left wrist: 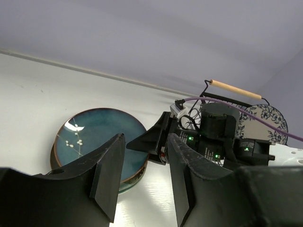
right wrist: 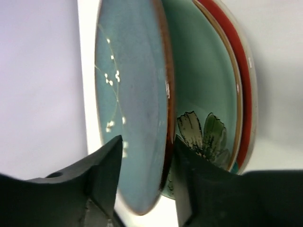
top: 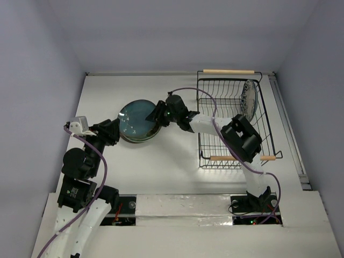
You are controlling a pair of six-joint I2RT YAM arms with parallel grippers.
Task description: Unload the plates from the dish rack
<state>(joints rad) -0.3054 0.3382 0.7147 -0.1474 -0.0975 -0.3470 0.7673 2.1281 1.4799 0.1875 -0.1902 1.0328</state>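
Observation:
A teal-blue plate (top: 135, 119) with small white blossoms lies on top of a stack of plates on the table, left of the dish rack (top: 232, 158). My right gripper (top: 153, 116) is open around its right rim; in the right wrist view the fingers (right wrist: 147, 140) straddle the plate (right wrist: 137, 94), which lies slightly tilted above a green flowered plate (right wrist: 203, 94) and a red one (right wrist: 242, 71). A white plate with a blue floral rim (top: 249, 99) stands upright in the rack. My left gripper (top: 113, 132) is open and empty at the stack's left edge.
The rack's two wooden handles sit at the far (top: 228, 71) and near (top: 242, 158) ends. The left wrist view shows the stack (left wrist: 102, 137), the right gripper (left wrist: 154, 142) and the floral plate (left wrist: 266, 120). Walls enclose the table on three sides.

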